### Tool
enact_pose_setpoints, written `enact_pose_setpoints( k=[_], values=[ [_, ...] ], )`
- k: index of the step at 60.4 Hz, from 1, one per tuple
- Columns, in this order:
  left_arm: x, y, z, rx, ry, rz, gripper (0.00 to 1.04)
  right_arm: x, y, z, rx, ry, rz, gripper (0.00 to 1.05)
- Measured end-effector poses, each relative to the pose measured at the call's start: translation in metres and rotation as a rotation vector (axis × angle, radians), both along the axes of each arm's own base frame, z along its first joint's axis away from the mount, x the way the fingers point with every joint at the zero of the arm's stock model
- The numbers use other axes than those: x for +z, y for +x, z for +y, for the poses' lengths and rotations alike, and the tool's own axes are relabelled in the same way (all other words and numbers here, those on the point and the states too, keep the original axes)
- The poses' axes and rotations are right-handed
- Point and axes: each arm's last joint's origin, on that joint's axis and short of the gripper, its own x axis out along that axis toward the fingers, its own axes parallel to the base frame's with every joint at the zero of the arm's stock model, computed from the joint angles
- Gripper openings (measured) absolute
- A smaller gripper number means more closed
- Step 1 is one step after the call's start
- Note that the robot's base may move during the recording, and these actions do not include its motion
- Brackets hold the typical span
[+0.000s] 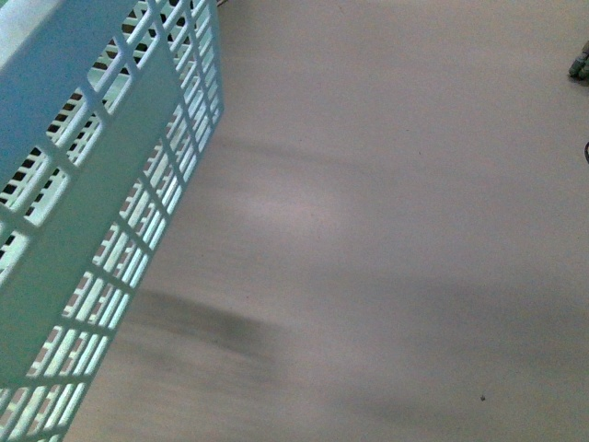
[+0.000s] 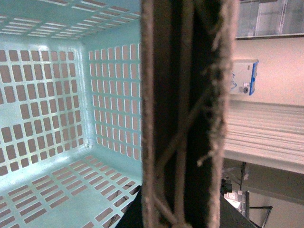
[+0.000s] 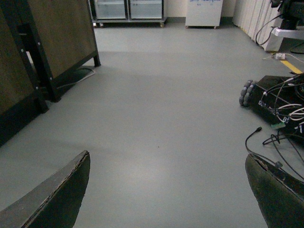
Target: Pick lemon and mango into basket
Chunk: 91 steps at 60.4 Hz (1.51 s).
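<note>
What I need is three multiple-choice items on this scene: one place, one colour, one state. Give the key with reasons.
1. In the front view the basket shows at:
A. the left
B. the right
C. the middle

2. The basket's colour is:
A. red
B. pale teal
C. brown

3. The right claw is:
A. shut tight
B. clamped on a box
C. open, holding nothing

Key: 1 A, its slotted wall fills the left edge. 2 B, the front and left wrist views both show teal plastic. 3 C, it gapes wide over bare floor.
</note>
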Motion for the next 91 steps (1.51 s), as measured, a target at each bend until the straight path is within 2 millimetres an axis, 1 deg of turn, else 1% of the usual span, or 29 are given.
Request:
enact_pose_setpoints(
  k=[91],
  values=[
    [-0.0002, -0.0001, 0.0, -0.003, -0.001, 0.002, 0.05, 0.0, 0.0, 0.0, 0.0, 0.0, 0.0, 0.96]
  ],
)
